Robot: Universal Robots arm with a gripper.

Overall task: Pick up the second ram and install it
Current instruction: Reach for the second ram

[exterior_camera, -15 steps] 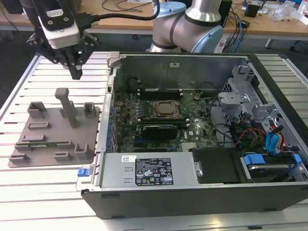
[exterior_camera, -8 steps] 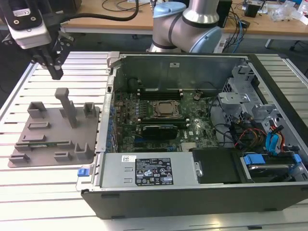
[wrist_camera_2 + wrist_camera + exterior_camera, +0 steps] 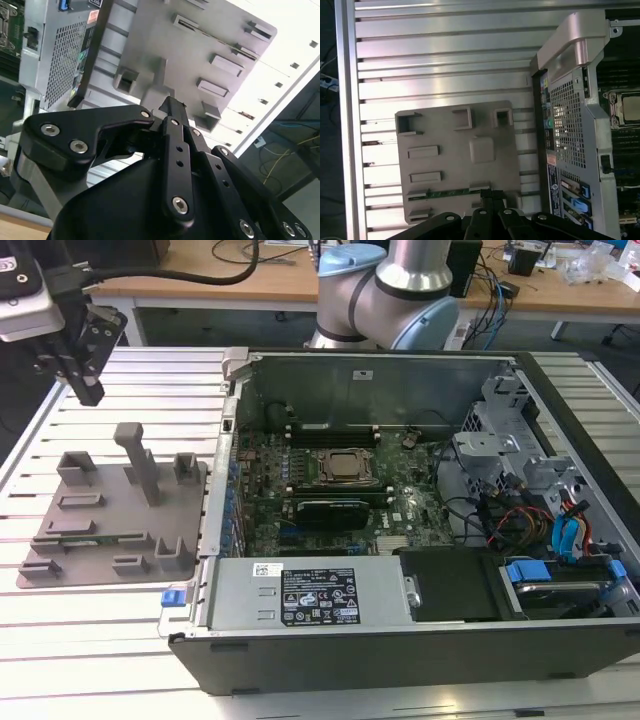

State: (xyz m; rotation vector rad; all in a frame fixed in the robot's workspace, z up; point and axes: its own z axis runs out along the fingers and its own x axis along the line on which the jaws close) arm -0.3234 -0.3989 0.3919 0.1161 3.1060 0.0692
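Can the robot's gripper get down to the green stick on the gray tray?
Probably yes. The gripper hangs above the gray tray, and nothing covers the second ram lying on it. The tray's tall post stands off to one side.

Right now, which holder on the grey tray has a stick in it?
The one holding the second ram, a green strip between two blocks; the grey tray's other holders show only grey.

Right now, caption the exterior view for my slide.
End effector poised over the grey fixture tray holding the second ram, beside the open computer case.
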